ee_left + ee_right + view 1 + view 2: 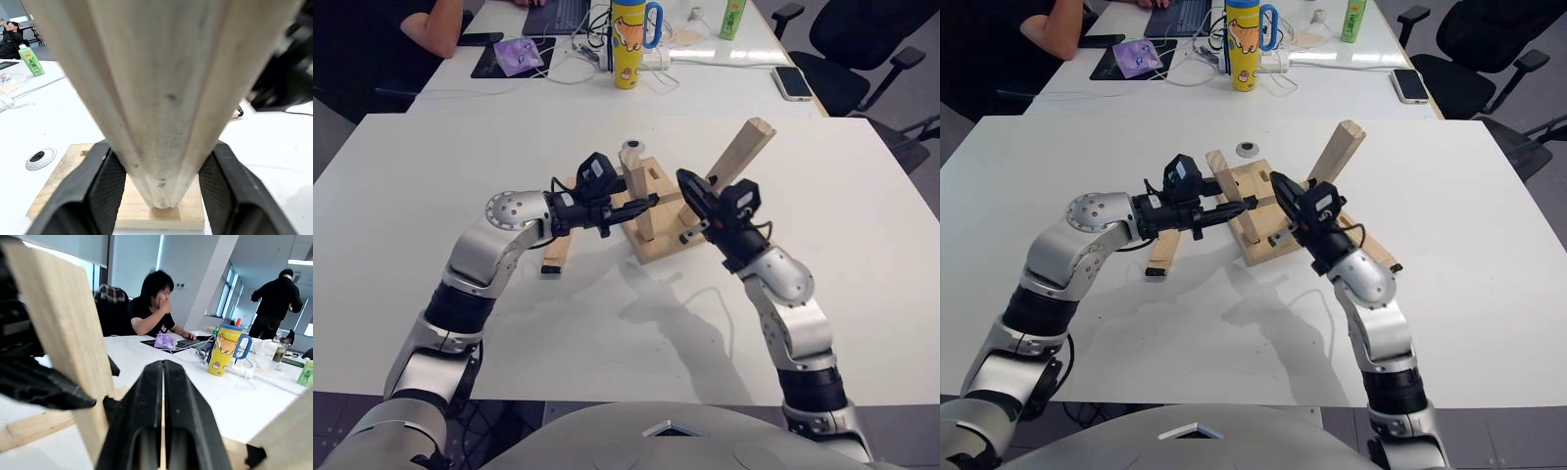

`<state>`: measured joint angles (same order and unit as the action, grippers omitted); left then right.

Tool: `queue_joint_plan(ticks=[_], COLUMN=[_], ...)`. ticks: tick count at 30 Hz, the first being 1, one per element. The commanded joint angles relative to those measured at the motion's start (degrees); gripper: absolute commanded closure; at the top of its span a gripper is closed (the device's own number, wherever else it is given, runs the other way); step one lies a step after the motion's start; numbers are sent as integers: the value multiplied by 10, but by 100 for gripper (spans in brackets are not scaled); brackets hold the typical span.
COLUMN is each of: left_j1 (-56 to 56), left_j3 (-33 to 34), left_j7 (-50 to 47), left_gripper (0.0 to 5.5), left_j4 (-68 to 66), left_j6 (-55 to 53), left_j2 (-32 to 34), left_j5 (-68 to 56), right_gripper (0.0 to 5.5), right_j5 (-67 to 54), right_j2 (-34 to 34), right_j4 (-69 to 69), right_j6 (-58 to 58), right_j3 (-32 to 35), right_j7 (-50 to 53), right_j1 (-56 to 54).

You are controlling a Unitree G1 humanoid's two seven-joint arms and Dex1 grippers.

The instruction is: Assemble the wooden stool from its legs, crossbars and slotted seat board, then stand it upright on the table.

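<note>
The slotted seat board (663,246) lies flat at mid-table. A wooden leg (639,192) stands upright on it, its lower end in a slot (164,213). My left gripper (646,204) is shut on this leg, with its fingers (105,191) on either side. A second leg (744,152) slants up from the board's near right corner. My right gripper (686,182) hovers just right of the upright leg (68,333), shut with nothing between its fingers (142,401). One loose crossbar (558,251) lies to the left of the board, another (1381,251) to its right.
A small round disc (1249,149) sits just behind the board. On the far desk stand a yellow mug (628,39), a green bottle (732,18) and a phone (792,82). The near half of the white table (607,343) is bare.
</note>
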<state>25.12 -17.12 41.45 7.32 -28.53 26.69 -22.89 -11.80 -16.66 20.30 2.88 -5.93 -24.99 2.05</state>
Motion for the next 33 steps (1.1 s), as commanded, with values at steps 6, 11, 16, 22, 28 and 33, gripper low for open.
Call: queue_joint_plan(ticks=[6, 11, 16, 22, 28, 33], left_j1=[-41, -46, -31, -7, -27, -79], left_j3=[-18, -30, -14, 1, 32, 68], left_j7=[27, 59, 59, 35, 4, 8], left_gripper=[344, 344, 344, 344, 301, 209], left_j4=[-78, -107, -108, -145, -137, -44], left_j6=[-2, 55, 79, 126, 156, 142], left_j2=[15, 11, 2, -27, -31, -2], left_j5=[41, 53, 48, 63, 64, 53], right_gripper=[550, 550, 550, 550, 550, 550], right_j5=[65, 99, 156, 153, 156, 173], right_j2=[-5, 19, 1, -8, 15, 14], right_j4=[-160, -245, -291, -269, -262, -269], right_j6=[30, 56, 162, 335, 348, 345], right_j3=[-31, -44, -91, -165, -157, -160], right_j7=[-1, 24, 12, -39, -4, 19], right_j1=[7, -54, -74, -60, -68, -54])
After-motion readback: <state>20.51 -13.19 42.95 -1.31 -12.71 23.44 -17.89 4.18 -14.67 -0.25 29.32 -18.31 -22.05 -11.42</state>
